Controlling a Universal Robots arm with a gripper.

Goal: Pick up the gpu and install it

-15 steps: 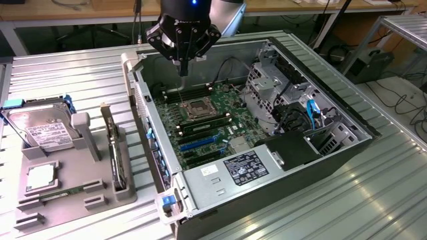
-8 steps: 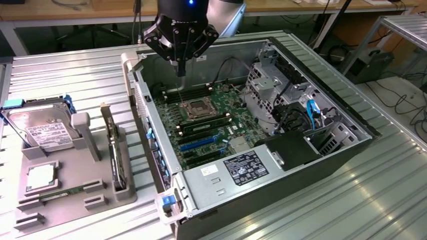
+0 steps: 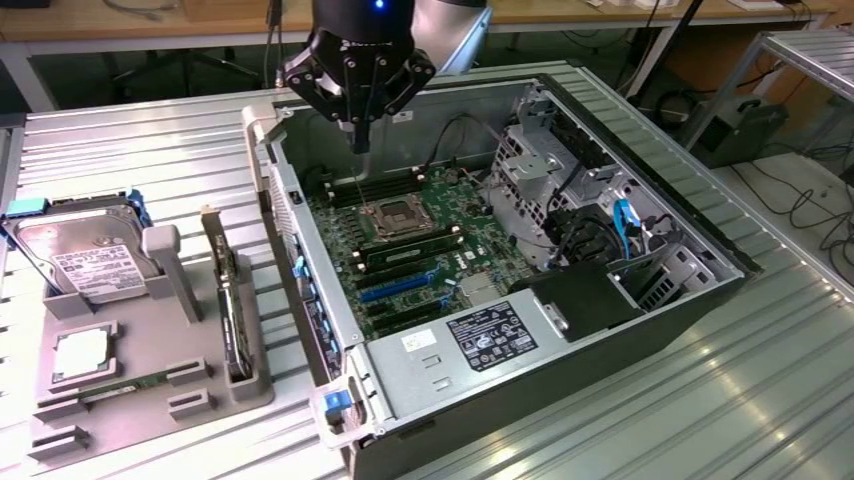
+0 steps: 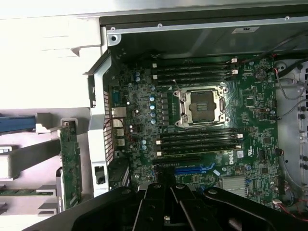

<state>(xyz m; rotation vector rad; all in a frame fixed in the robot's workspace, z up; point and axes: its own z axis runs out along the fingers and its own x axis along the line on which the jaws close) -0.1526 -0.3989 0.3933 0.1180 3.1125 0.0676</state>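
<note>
The hand [image 3: 358, 142] is hovering closed and empty over the open case [image 3: 601, 380], while the gpu [image 3: 234, 320] is standing in its holder [image 3: 134, 352].

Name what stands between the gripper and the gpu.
The computer case's metal wall separates the gripper, above the motherboard, from the gpu standing in the grey holder; the exterior view shows it.

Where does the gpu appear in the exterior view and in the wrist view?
Exterior view: the gpu stands on edge in the gray holder, at the exterior view's left of the case.
Wrist view: the gpu stands just outside the case wall.
Shared landmark: the CPU socket.
</note>
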